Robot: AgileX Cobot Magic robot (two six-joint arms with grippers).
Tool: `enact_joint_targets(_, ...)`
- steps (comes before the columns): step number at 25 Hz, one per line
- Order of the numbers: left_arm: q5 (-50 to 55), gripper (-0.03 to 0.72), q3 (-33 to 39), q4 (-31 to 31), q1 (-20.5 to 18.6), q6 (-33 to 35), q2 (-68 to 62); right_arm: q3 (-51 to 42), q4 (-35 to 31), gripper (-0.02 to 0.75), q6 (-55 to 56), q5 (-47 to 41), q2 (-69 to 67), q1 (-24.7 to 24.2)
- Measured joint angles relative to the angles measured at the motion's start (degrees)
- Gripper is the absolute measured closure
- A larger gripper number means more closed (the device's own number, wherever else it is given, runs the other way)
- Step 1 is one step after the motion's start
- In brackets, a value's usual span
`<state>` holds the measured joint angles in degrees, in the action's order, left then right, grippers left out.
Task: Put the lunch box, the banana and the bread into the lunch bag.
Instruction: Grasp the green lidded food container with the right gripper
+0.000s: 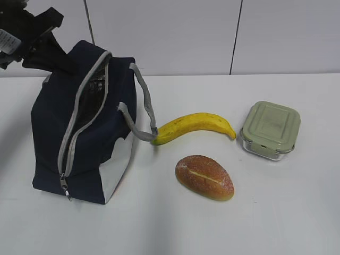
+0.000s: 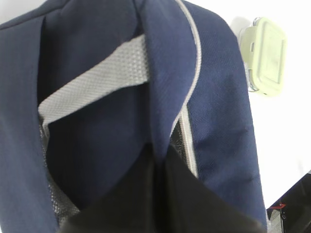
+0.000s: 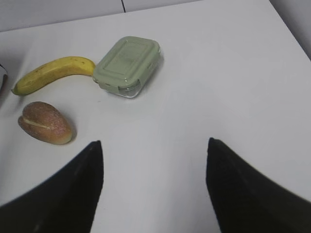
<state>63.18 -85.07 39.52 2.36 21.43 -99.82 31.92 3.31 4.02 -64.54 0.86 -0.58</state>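
The boxy navy-blue fabric lunch bag [image 1: 79,133] stands at the left of the white desk [image 1: 297,212], grey zipper open along its top, white side panel facing front, grey webbing handles drooping; the left end effector [image 2: 160,194] is pinched shut on the bag's fabric edge; just beside the handle lies the curved yellow banana [image 1: 195,125], long axis across the desk; the oval crusty bread [image 1: 205,177] sits nearer; the square clear lunch box [image 1: 270,130] with sage-green lid rests at right; the right end effector [image 3: 153,182] hovers wide, empty.

No text, label, brand or number is legible on anything.
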Motion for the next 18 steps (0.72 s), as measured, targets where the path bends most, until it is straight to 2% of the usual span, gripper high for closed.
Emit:
enact_joint_targets(8, 0.0, 0.688, 0.0, 0.0, 0.0, 0.1, 0.0, 1.0, -6.7, 0.247, 0.0, 6.0, -13.1, 0.0)
enact_joint_targets(18, 0.0, 0.688, 0.0, 0.0, 0.0, 0.1, 0.0, 3.4, -13.8, 0.247, 0.0, 10.7, -39.4, 0.0)
